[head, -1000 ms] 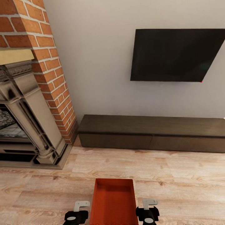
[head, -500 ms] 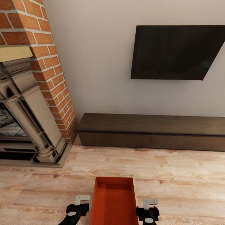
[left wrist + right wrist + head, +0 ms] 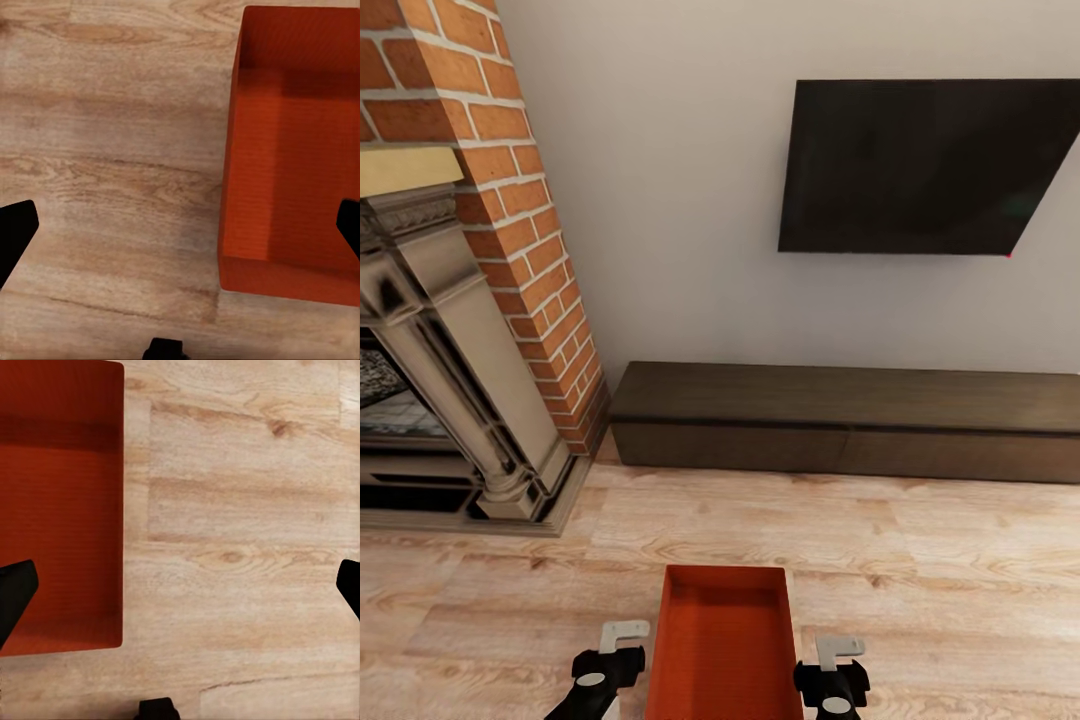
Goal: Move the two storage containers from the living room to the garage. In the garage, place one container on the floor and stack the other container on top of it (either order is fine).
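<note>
Both grippers hang low over the wood-plank floor [image 3: 920, 560], the left gripper [image 3: 180, 225] and right gripper [image 3: 180, 585] each with fingers spread wide and nothing between them. One orange-red storage container [image 3: 728, 650] sits on the planks between the two arms, beside each gripper, untouched by either. Beyond it stand the dark bench [image 3: 840, 420], wall TV [image 3: 920, 165] and brick fireplace [image 3: 480, 300].
</note>
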Controlling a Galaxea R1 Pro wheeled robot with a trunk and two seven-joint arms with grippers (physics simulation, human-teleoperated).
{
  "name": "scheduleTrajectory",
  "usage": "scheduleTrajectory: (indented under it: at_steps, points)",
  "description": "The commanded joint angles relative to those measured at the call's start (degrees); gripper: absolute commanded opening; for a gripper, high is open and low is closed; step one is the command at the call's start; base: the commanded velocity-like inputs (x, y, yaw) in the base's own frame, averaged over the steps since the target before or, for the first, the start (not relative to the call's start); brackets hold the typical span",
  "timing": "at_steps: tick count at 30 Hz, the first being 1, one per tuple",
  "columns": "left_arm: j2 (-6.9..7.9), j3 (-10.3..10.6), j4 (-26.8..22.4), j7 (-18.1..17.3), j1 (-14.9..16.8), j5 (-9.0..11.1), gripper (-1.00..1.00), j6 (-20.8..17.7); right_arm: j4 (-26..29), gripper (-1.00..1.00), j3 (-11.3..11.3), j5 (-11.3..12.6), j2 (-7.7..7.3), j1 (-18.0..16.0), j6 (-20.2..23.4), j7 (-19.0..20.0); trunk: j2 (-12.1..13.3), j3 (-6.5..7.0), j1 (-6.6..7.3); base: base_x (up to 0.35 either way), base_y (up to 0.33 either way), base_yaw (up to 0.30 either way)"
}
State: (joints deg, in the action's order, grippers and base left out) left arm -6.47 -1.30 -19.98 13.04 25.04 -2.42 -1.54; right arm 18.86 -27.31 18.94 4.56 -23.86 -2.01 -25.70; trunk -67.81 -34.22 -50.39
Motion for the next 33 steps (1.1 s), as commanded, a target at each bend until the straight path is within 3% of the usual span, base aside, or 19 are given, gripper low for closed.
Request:
scheduleTrajectory:
  at_steps: [1,10,19,25,33]
  points:
    - [-0.03,-0.1,-0.1,0.1,0.0,-0.2,1.0,-0.2,0.0,1.0,-0.5,0.6,-0.04,0.0,-0.2,-0.3,0.0,-0.12,0.0,0.0,0.0,0.0]
    - [-0.36,-0.4,-0.5,0.8,0.0,0.0,1.0,-0.4,0.0,1.0,-0.5,0.7,-0.16,0.0,-0.2,-0.2,0.0,-0.92,0.0,0.0,0.0,0.0]
    - [-2.43,-0.4,-1.0,4.3,0.0,0.2,1.0,-2.0,0.0,1.0,-0.4,0.7,-0.2,0.0,-0.2,-0.2,0.0,-1.59,0.0,0.0,0.0,0.0]
    - [-2.73,-0.4,-1.0,4.5,0.0,0.2,1.0,-2.5,0.0,1.0,-0.4,0.6,-0.18,0.0,-0.2,-0.2,0.0,-1.63,0.0,0.0,0.0,0.0]
    - [-2.71,-0.4,-0.9,4.3,0.0,0.1,1.0,-2.5,0.0,1.0,-0.5,0.7,-0.25,0.0,-0.2,-0.2,-3.2,-3.07,-1.76,0.0,0.0,0.0]
